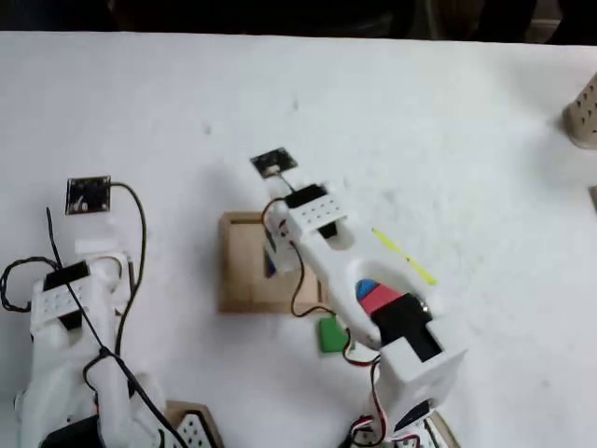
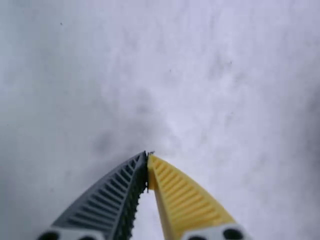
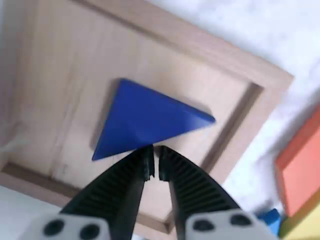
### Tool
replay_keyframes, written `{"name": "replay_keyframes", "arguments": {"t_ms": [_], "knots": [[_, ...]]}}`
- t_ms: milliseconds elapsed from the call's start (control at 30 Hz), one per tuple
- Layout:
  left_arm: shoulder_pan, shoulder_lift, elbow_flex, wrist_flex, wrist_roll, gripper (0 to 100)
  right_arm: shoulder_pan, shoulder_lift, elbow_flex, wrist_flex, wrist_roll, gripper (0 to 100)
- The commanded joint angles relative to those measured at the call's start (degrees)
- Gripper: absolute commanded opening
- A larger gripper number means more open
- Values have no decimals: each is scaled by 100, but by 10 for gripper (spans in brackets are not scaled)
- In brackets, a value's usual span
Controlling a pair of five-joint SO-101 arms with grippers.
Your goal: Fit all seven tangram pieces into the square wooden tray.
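You're at a robotics lab bench, by the look of it: a plain white table [image 1: 448,112] carries two white plastic arms, the left arm [image 1: 65,308] and the right arm [image 1: 373,299], trailing loose black cable [image 1: 143,233] and small bare circuit boards [image 1: 89,194], with a square wooden tray [image 1: 242,271] under the right one.

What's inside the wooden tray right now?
A blue triangle lies in the tray, with bare wood around it. The right gripper covers part of the floor, so anything under it can't be seen.
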State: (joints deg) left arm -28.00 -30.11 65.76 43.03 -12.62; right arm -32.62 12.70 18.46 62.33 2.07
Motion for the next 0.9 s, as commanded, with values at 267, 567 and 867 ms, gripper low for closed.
{"name": "replay_keyframes", "arguments": {"t_ms": [267, 567, 867], "knots": [[-31, -154, -9, -167, -44, 20, 75, -251, -132, -426, -211, 19], [-31, -154, 0, -167, -44, 20, 541, -215, -202, -497, -211, 19], [-31, -154, 0, -167, -44, 20, 338, -31, -193, -1007, -255, 19]]}}
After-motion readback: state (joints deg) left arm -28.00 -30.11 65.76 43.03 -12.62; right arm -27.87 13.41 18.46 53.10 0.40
